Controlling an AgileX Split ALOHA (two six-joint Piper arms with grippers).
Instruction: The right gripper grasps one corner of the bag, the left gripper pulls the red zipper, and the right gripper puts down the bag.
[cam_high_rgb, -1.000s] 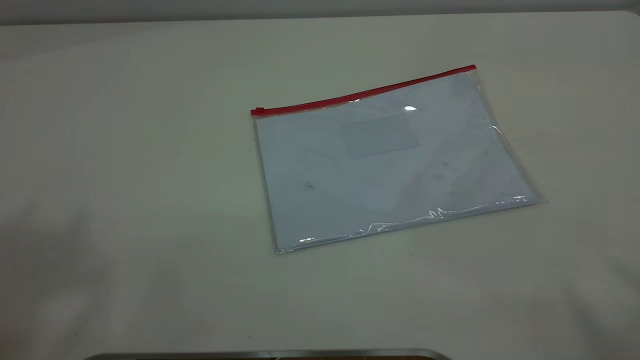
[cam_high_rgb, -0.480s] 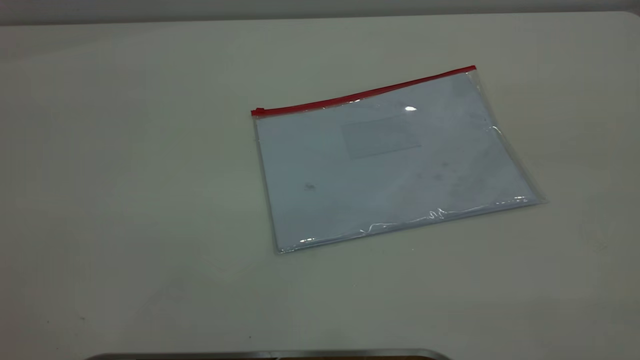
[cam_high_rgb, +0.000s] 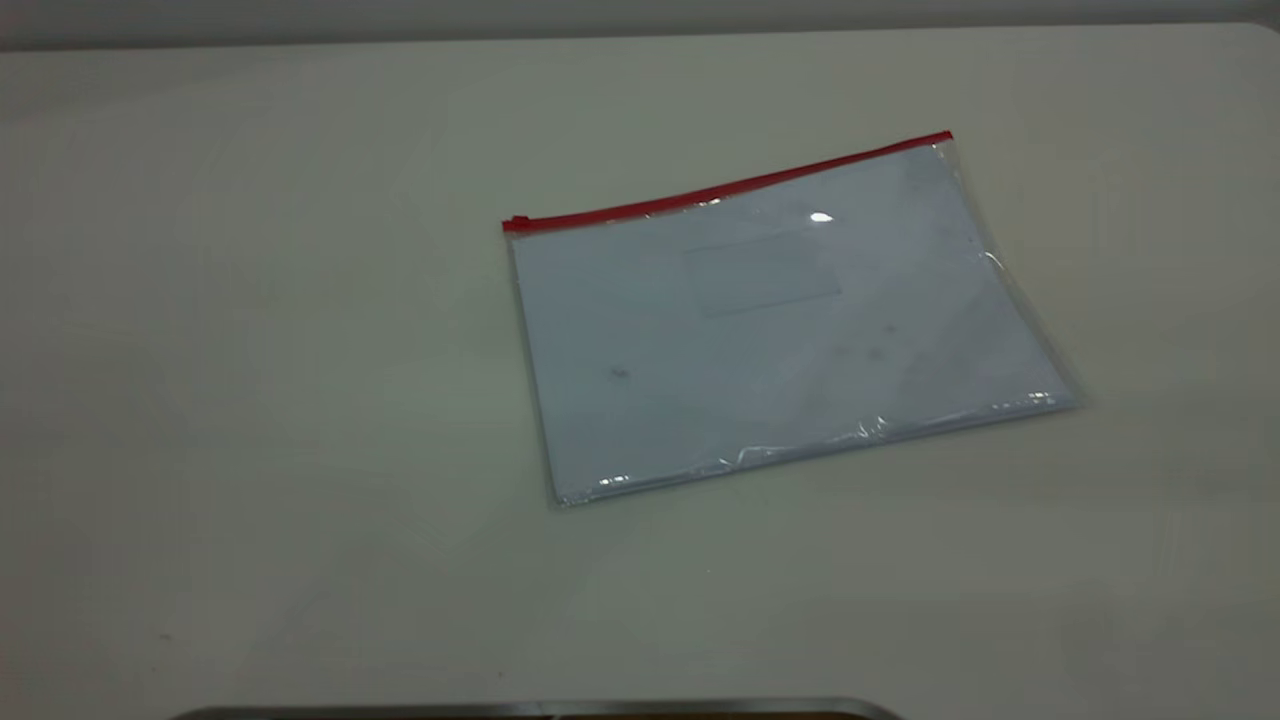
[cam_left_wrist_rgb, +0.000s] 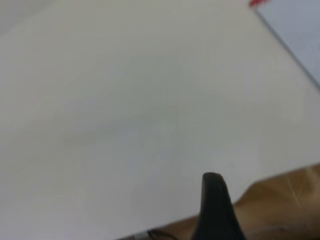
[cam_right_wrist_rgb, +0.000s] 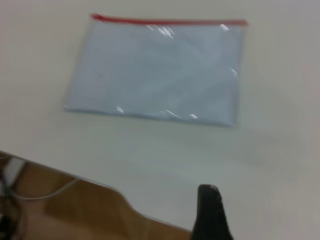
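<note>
bag (cam_high_rgb: 780, 330) flat on table (cam_high_rgb: 250, 400) | open tabletop on every side

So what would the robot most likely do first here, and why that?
Probably the right gripper should travel in toward the bag's far right corner, where the red zipper ends. The bag lies flat and untouched on the table, and neither gripper shows in the exterior view; the left gripper sits near the table edge.
</note>
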